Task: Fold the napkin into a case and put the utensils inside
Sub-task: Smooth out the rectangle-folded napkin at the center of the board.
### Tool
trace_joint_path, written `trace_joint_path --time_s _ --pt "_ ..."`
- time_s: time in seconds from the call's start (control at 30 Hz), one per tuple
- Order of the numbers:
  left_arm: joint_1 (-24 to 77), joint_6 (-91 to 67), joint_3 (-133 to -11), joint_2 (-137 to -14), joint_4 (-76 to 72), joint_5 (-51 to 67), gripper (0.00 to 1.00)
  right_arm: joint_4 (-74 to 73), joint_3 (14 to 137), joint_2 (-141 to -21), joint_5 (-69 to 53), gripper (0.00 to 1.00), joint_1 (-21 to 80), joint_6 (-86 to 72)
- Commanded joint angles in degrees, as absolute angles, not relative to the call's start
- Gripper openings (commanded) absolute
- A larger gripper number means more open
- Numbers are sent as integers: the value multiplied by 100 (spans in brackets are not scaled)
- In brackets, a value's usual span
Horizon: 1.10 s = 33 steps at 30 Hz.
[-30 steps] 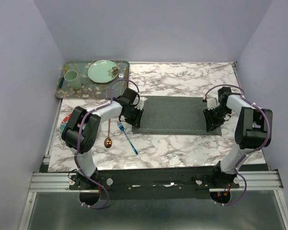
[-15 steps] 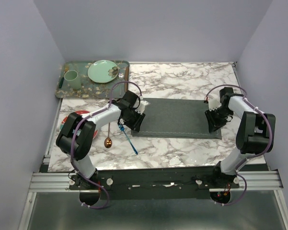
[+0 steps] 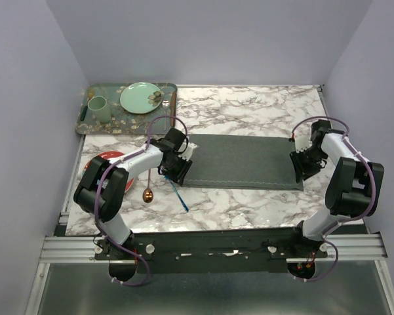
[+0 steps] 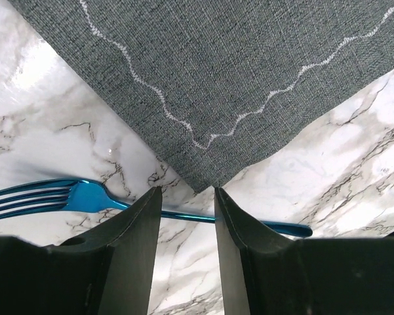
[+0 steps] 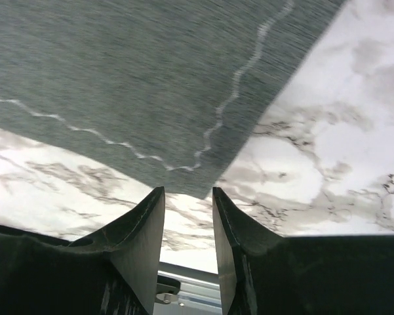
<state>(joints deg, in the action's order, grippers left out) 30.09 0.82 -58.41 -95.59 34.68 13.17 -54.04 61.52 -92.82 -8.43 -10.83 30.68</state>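
The dark grey napkin (image 3: 242, 161) lies flat in a long band on the marble table. Its near left corner (image 4: 206, 177) points at my left gripper (image 4: 187, 197), which is open and empty just short of the cloth. The blue fork (image 4: 65, 197) lies across the marble right behind those fingertips, also visible from above (image 3: 178, 191). A copper spoon (image 3: 147, 191) rests left of the fork. My right gripper (image 5: 188, 195) is open with nothing in it, just off the napkin's near right corner (image 5: 190, 184). From above, the left gripper (image 3: 177, 172) and right gripper (image 3: 303, 172) stand at the napkin's two ends.
A patterned green tray (image 3: 92, 125) at the back left carries a green cup (image 3: 98, 108) and a green plate (image 3: 141, 97). A red plate (image 3: 103, 159) sits partly under the left arm. The table's metal front rail (image 5: 183, 275) shows beyond the right fingers.
The left gripper has opened and let go of the napkin's left corner. The right arm has drawn back to the right, off the cloth. The napkin now lies flat.
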Motion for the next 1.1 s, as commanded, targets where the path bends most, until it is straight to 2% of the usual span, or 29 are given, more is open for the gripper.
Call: trace_joint_path --time_s 0.0,0.37,0.63,1.07 --pt "3006 26 -5845 -9676 3568 1134 47 -5133 6056 -9658 -457 43 -1397 3252" --pt "2918 26 -5906 -9844 3621 1300 43 -4895 5897 -9976 -422 43 -1415 3199" --pt "2918 -219 -5906 -9492 3437 1985 43 -4930 5915 -9958 -448 41 -1415 3199" --pt "2918 -396 -6029 -9914 3305 1837 37 -4922 5906 -9958 -483 40 -1424 3182"
